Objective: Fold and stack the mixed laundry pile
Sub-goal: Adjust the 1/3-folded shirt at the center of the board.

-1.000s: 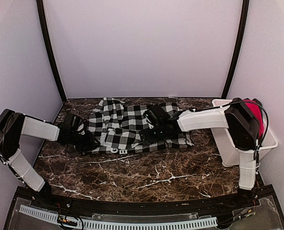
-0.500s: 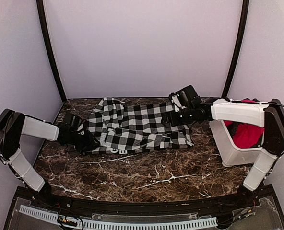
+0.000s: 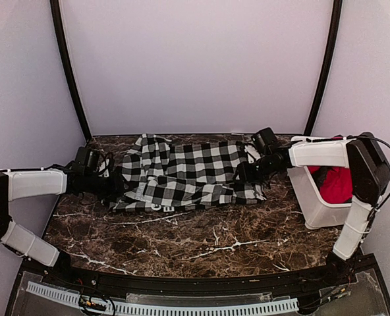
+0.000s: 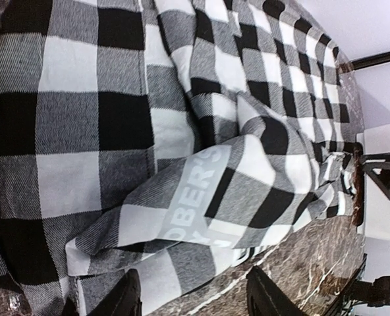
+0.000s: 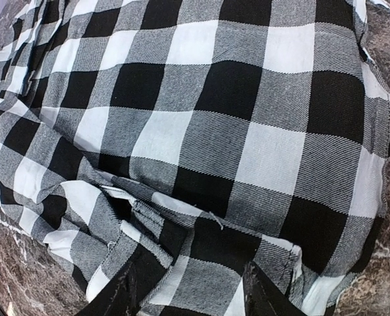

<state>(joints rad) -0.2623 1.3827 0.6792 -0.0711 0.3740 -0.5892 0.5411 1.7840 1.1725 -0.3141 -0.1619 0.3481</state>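
The black-and-white checked garment (image 3: 182, 172) lies spread across the back middle of the marble table, its white lettered band (image 4: 196, 197) at the front edge. My left gripper (image 3: 114, 185) sits low at the garment's left end. In the left wrist view the left gripper (image 4: 195, 299) is open, with the cloth's hem and bare table between its fingertips (image 4: 128, 296). My right gripper (image 3: 244, 172) rests at the garment's right end. In the right wrist view it (image 5: 195, 296) is open, straddling rumpled checked cloth (image 5: 215, 99). The red garment (image 3: 338, 182) lies bunched in the bin.
A white plastic bin (image 3: 317, 212) stands at the table's right edge, beside the right arm's upper link. Black frame posts (image 3: 68, 72) rise at the back corners against pale walls. Bare marble (image 3: 201, 243) stretches in front of the garment.
The right arm swung from over the garment's middle out to its right end and dropped, its jaws narrowing. The left gripper's jaws widened and its forearm shifted back and left.
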